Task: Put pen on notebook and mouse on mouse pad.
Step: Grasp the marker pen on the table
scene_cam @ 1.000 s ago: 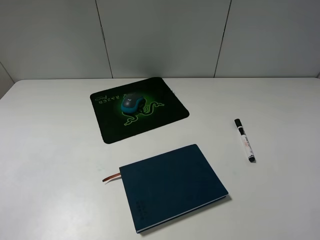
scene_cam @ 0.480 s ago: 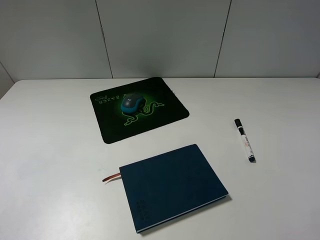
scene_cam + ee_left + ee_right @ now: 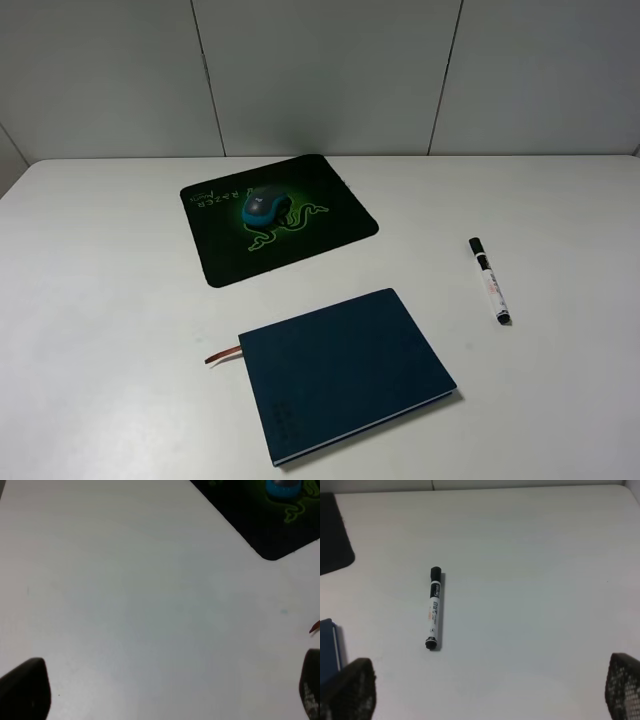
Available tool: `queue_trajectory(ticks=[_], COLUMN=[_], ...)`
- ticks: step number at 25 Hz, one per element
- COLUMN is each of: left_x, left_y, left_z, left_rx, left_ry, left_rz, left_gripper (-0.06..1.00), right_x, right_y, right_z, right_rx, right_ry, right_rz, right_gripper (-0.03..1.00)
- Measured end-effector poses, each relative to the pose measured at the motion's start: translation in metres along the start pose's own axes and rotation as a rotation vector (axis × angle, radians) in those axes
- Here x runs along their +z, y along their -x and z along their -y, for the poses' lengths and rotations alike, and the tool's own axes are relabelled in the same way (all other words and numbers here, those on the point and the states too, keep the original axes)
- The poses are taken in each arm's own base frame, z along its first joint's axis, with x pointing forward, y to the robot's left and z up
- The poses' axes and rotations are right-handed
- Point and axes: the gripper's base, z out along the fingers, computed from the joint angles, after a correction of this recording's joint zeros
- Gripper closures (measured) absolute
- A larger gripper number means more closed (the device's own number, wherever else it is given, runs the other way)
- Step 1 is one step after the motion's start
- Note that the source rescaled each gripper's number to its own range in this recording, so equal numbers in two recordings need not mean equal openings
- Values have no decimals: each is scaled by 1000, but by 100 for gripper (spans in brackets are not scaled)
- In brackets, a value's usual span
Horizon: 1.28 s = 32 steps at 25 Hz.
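Observation:
The grey and teal mouse (image 3: pixel 262 205) lies on the black mouse pad (image 3: pixel 338 216) with the green logo, at the back left of the table. The navy notebook (image 3: pixel 345 370) lies flat near the front edge, its brown ribbon pointing left. To its right, apart from it, the white pen (image 3: pixel 490 282) rests on the bare table. Neither gripper shows in the exterior high view. My left gripper (image 3: pixel 167 690) is open above bare table, with the mouse pad (image 3: pixel 260 520) and mouse (image 3: pixel 282 486) ahead of it. My right gripper (image 3: pixel 487 690) is open and empty, the pen (image 3: pixel 434 609) lying ahead of it.
The white table (image 3: pixel 100 300) runs back to a grey panelled wall (image 3: pixel 320 70). In the right wrist view a notebook corner (image 3: pixel 327 647) and a mouse pad corner (image 3: pixel 332 535) show at the edge. The ribbon tip (image 3: pixel 315 627) shows in the left wrist view.

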Motion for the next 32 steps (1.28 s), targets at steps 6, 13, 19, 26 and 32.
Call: queue_trajectory(ticks=[6,13,19,26,32], left_x=[0,0,0,0,0], left_y=[0,0,0,0,0], left_z=[0,0,0,0,0], left_rx=[0,0,1,1,1], left_ry=[0,1,1,1,1], left_rz=[0,2,2,3,3], left_gripper=[-5,-5,-5,-5,-5], right_x=[0,-1,21,63,105], right_y=[0,8,43,74,86], right_z=[-1,-2,-4,-7,-17], right_rx=[10,13,17,-8,-60], right_ry=[14,14,12,18,66], right_rz=[-1,-36,-204,-386,-481], right_gripper=[-3,-3,-3,-3,-3])
